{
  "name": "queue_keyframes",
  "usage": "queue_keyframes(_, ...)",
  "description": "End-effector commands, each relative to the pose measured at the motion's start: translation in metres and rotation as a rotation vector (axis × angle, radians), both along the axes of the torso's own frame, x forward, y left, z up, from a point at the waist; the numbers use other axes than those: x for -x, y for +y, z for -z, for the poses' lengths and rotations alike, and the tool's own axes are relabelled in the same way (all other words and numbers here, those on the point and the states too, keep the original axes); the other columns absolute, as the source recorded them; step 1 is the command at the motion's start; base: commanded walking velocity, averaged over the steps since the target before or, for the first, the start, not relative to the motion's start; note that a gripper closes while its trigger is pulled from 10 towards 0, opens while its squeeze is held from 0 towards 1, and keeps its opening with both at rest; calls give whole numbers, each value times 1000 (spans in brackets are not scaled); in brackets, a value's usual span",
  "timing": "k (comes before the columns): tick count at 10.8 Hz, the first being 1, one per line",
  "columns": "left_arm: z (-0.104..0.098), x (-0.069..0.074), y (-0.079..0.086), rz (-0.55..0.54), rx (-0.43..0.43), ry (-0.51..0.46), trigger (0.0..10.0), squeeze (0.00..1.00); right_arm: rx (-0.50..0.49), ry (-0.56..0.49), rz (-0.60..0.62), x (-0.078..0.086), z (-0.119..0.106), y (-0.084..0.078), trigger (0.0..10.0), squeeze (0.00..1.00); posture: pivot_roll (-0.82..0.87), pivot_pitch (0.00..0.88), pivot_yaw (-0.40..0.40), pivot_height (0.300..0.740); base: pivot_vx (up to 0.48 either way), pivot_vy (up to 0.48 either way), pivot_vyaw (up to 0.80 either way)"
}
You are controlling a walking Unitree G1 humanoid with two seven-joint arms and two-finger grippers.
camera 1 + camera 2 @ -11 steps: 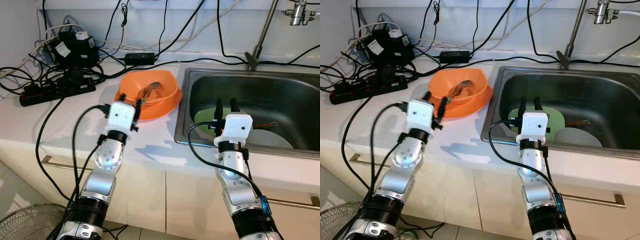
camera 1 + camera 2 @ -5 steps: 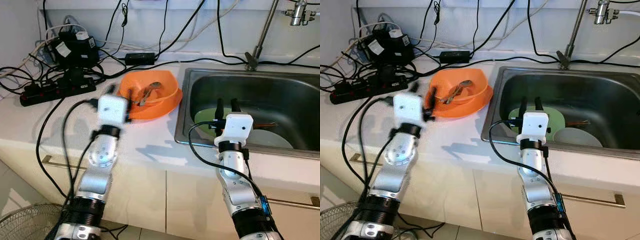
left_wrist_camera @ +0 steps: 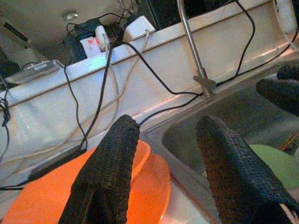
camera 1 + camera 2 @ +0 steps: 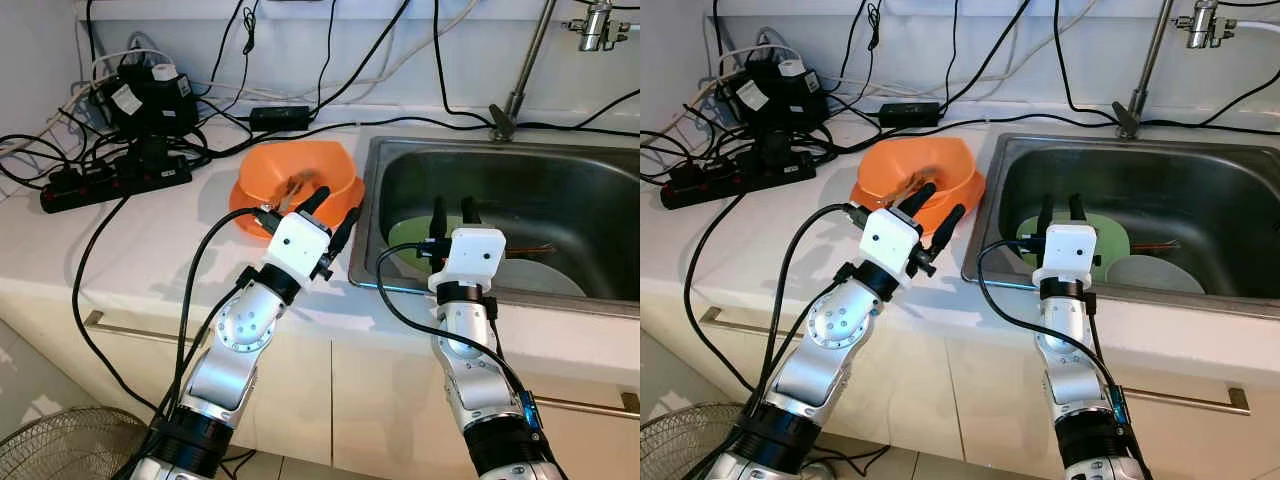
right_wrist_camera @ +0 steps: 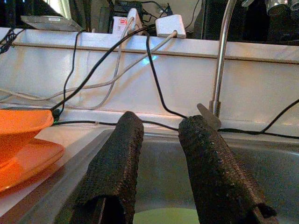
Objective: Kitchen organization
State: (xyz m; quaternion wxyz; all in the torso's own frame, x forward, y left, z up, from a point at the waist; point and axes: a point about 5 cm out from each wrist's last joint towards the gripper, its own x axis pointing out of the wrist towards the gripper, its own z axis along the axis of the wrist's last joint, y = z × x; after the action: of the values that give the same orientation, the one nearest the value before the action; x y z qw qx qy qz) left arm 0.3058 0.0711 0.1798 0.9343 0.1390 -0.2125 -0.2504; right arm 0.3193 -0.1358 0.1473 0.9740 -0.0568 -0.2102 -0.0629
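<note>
Left pincer (image 4: pixel 331 212): two long black fingers spread apart, holding nothing; poised over the white surface (image 4: pixel 120 250) at the near rim of the orange plastic bowl (image 4: pixel 298 170), between that bowl and the left wall of the sink. In the left wrist view its fingers (image 3: pixel 110 172) frame the bowl's rim and the sink corner beyond.

Right pincer (image 4: pixel 452 212): fingers parted with a narrow gap, holding nothing; held above the front edge of the stainless steel sink (image 4: pixel 560 185), pointing into the basin. The right wrist view shows its fingers (image 5: pixel 117 172) with the basin beyond them.

Orange plastic bowl: upright on a flat orange plate (image 4: pixel 962 196), on the surface just left of the sink; contents cannot be made out behind the left pincer.

Round light-green plate (image 4: pixel 1112 236): lying in the bottom of the sink, partly hidden by the right pincer. Touching or overlapping it to the right, a round pale grey plate (image 4: pixel 1155 275). A thin reddish-brown stick-like item (image 4: pixel 1155 243) lies at the green plate's far right edge; too small to identify.

Chrome tap stem (image 4: pixel 520 75): rises from the back rim of the sink.

Black power strip (image 4: pixel 110 178) with plugs and black adapters (image 4: pixel 150 95): at the back left of the surface, with black cables (image 4: pixel 330 75) trailing along the wall.
</note>
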Motion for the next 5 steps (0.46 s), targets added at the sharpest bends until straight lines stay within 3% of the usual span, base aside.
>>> queue_keyframes(1, 7, 0, 6, -41, -29, 4, 10000, 0, -4, -7, -2, -2, -2, 1, 10000, 0, 56, 0, 78, 740, 0, 0, 0)
queue_keyframes(5, 25, 7, 31, -190, -53, -15, 10000, 0, -6, -8, -3, -1, -1, 2, 10000, 0, 54, 0, 80, 740, 0, 0, 0)
